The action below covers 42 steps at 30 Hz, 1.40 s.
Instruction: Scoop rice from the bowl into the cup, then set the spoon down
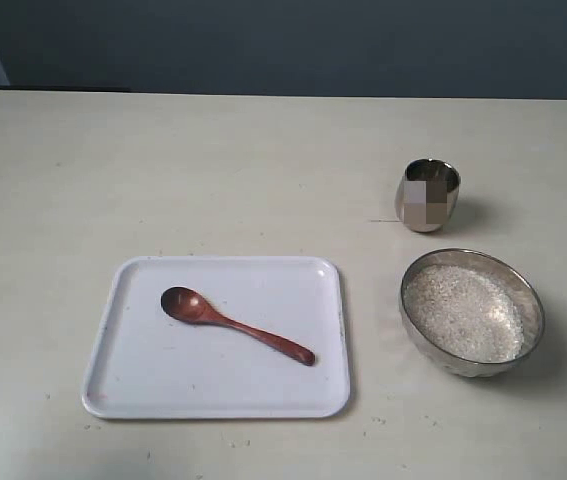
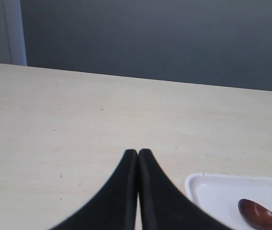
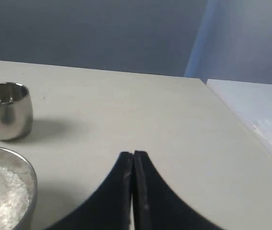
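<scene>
A reddish-brown wooden spoon [image 1: 233, 324] lies on a white tray [image 1: 123, 385], its bowl toward the left. To the right stands the wide steel bowl [image 1: 418, 337], filled with white rice [image 1: 463, 312]. Behind it stands the small steel cup [image 1: 428, 195]. Neither arm shows in the exterior view. My left gripper [image 2: 138, 152] is shut and empty above bare table, with the tray's corner [image 2: 207, 184] and the spoon's bowl [image 2: 260, 215] beside it. My right gripper [image 3: 133, 154] is shut and empty, with the cup [image 3: 7, 111] and the bowl's rim [image 3: 28, 167] off to one side.
The pale table [image 1: 213, 170] ends at a dark wall behind. In the right wrist view the table's side edge [image 3: 236, 120] runs close by, with a lighter surface beyond it.
</scene>
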Each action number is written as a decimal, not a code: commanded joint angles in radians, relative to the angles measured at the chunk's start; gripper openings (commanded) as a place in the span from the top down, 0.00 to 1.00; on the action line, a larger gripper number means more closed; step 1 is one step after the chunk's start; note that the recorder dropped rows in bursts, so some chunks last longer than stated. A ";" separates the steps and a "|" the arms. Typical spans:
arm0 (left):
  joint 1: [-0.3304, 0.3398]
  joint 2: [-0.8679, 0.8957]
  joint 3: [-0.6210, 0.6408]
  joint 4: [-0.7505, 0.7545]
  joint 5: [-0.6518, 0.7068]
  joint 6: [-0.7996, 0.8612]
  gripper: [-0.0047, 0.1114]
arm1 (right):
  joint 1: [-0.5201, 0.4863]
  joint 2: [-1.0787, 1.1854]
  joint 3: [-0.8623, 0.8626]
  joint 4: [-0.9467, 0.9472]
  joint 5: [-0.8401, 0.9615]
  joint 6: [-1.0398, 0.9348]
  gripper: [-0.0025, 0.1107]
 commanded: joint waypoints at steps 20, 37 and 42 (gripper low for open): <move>-0.006 -0.005 -0.002 0.001 -0.013 -0.003 0.96 | 0.074 -0.006 0.005 -0.008 0.012 -0.004 0.98; -0.006 -0.005 -0.002 0.001 -0.013 -0.003 0.96 | 0.074 -0.006 0.005 -0.008 0.012 -0.004 0.98; -0.006 -0.005 -0.002 0.001 -0.013 -0.003 0.96 | 0.074 -0.006 0.005 -0.008 0.012 -0.004 0.98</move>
